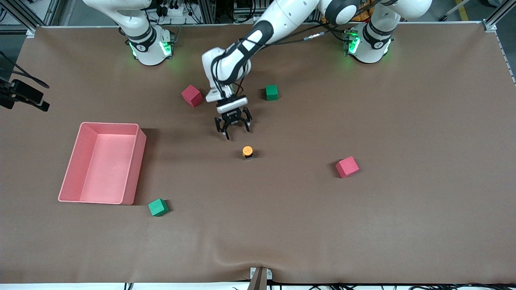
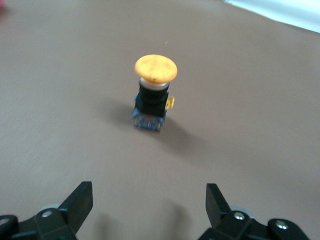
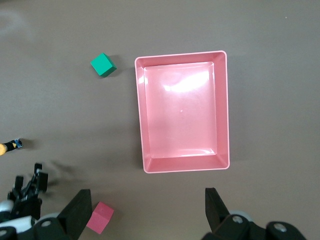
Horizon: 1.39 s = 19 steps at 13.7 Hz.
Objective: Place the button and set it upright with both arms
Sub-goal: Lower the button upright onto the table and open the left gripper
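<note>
The button (image 1: 247, 152) stands upright on the brown table, orange cap on top of its short dark body; in the left wrist view the button (image 2: 155, 95) is free, with nothing touching it. My left gripper (image 1: 234, 127) hangs open over bare table just beside the button, and its gripper (image 2: 148, 192) has nothing between the fingers. My right gripper (image 3: 147, 200) is open and empty, high over the table by the pink bin (image 3: 182, 55). It is at the left edge of the front view, and its arm waits. The button (image 3: 7, 146) shows at the right wrist view's edge.
A pink bin (image 1: 109, 124) sits toward the right arm's end. Red cubes (image 1: 192, 95) (image 1: 347, 166) and green cubes (image 1: 271, 92) (image 1: 158, 207) lie scattered around. My dark right gripper (image 1: 24, 96) juts in at the table's edge.
</note>
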{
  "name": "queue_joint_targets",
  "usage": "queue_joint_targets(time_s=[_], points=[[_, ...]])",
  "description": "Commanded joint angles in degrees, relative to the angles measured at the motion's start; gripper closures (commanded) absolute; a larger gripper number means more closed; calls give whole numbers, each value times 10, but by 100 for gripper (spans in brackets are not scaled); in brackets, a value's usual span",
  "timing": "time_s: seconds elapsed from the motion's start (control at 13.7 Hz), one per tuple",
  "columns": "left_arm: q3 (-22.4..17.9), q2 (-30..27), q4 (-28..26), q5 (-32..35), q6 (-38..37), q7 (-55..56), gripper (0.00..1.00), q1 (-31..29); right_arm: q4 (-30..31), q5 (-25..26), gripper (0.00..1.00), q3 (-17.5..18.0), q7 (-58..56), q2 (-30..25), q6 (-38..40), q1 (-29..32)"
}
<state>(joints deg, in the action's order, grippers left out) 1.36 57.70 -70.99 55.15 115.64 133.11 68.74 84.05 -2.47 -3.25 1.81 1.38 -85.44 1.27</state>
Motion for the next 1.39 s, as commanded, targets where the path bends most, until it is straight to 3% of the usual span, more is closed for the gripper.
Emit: queue_joint_targets(time_s=[0.0,0.15,0.29,0.37,0.51,0.73,1.02,1.24,1.32], points=[[3,-68,-16,-68,-11,12,0,3,6,6,0,1,5,-5,-1,0],[4,-110,-17,-137,-40,-45,0,-4,6,7,0,1,4,-5,-1,0],[-5,-158,-17,-234,-92,-175,0,-25,6,7,0,0,4,-5,0,0],[-5,-183,-17,-248,-106,-208,0,-45,6,7,0,0,5,-5,0,0],[-1,-236,-18,-298,-113,-284,0,-103,6,7,0,0,5,-5,0,0],[-3,-309,-17,-439,-145,-453,0,-218,6,6,0,0,5,-5,0,0],[-1,-342,-15,-479,-164,-659,0,-355,6,6,0,0,5,-5,0,0],[-2,-365,-14,-580,-191,-804,0,-479,6,6,0,0,5,-5,0,0],[-1,-366,-13,-586,-215,-825,0,-513,6,6,0,0,5,-5,0,0]])
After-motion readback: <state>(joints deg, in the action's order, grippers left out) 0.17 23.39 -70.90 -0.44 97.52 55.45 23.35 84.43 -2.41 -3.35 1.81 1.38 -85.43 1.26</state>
